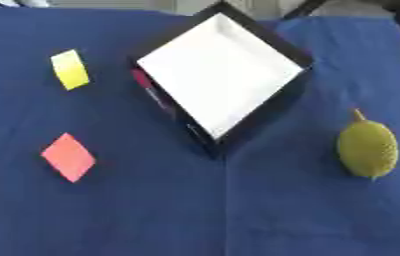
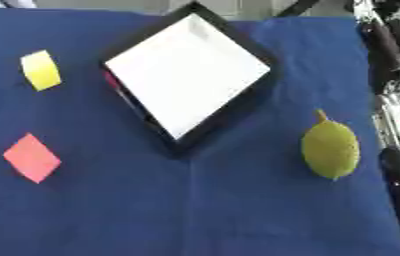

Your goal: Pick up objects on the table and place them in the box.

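Blue cloth covers the table [image 1: 238, 210] from edge to edge, and we see four things lying on it; the box [image 1: 301, 59] sits near the far edge at about the middle of the table's width, turned cornerwise so that one corner points toward the far edge and the opposite one toward the table's centre; its walls are black and its inside is white and holds nothing that we can make out; a reddish patch shows on the outer wall facing the table's left side, though we cannot tell what it is.

Toward the far left corner lies a yellow block [image 1: 70, 69], tilted, well apart from the box; nearer to us along the left side lies a pink diamond-shaped piece [image 1: 68, 156], flat on the cloth, well apart from the yellow block and from the box; on the right side of the table, about halfway between the far and near edges, lies a green oval fruit [image 2: 330, 148] with a rough skin and a short stem pointing toward the far edge; it rests well apart from the box's right-hand corner.

Neither of our hands shows in either view, so we cannot tell how far open they are or whether they hold anything; beyond the table's right edge the right eye view shows some dark and silver equipment [image 2: 394, 75], too unclear for us to identify.
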Motion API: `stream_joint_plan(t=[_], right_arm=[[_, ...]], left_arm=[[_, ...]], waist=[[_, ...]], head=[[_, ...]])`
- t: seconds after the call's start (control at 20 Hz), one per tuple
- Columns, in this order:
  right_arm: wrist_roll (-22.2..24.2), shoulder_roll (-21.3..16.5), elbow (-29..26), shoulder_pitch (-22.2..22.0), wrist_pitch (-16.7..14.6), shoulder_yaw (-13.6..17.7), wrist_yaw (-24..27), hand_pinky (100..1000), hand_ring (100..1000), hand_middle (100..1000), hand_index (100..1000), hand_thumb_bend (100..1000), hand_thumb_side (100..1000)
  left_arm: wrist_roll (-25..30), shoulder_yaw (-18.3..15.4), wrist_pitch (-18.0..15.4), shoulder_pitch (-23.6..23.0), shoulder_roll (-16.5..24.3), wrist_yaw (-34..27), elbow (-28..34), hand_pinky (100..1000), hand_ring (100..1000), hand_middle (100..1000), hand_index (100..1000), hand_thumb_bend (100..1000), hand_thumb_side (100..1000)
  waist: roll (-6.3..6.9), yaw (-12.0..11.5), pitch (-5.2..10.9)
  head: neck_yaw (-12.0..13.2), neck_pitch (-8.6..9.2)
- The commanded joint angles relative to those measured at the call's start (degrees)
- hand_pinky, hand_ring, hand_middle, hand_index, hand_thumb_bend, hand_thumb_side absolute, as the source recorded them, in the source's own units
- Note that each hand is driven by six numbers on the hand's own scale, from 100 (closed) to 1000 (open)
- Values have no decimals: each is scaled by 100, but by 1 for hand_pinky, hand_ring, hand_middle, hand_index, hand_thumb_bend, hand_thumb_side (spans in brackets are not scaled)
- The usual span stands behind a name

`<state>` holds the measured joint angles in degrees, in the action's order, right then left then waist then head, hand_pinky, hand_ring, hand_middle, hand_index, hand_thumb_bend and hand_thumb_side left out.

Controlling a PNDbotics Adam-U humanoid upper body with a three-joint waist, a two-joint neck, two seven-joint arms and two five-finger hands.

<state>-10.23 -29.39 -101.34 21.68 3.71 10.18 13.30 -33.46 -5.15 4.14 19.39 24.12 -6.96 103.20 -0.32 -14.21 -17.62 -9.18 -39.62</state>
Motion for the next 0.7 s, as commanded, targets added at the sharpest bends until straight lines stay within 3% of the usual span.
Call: stream_joint_plan(t=[0.05, 0.45, 0.7], right_arm=[[12, -111, -67, 63, -8, 14, -12, 994, 844, 745, 865, 100, 589], [29, -151, -64, 49, -5, 2, -14, 994, 844, 745, 865, 100, 591], [45, -229, -50, -12, 0, -11, -32, 994, 844, 745, 865, 100, 592]], left_arm=[[-15, -51, -8, 41, 119, 17, 93, 698, 798, 929, 848, 409, 624], [47, -8, 70, 121, 315, 25, 55, 700, 801, 931, 851, 404, 622], [336, 200, 448, 427, 956, 41, -244, 709, 808, 938, 855, 398, 616]], waist=[[-4, 2, 123], [38, -6, 148], [112, -36, 209]], head=[[-8, 40], [-9, 21], [-45, -40]])
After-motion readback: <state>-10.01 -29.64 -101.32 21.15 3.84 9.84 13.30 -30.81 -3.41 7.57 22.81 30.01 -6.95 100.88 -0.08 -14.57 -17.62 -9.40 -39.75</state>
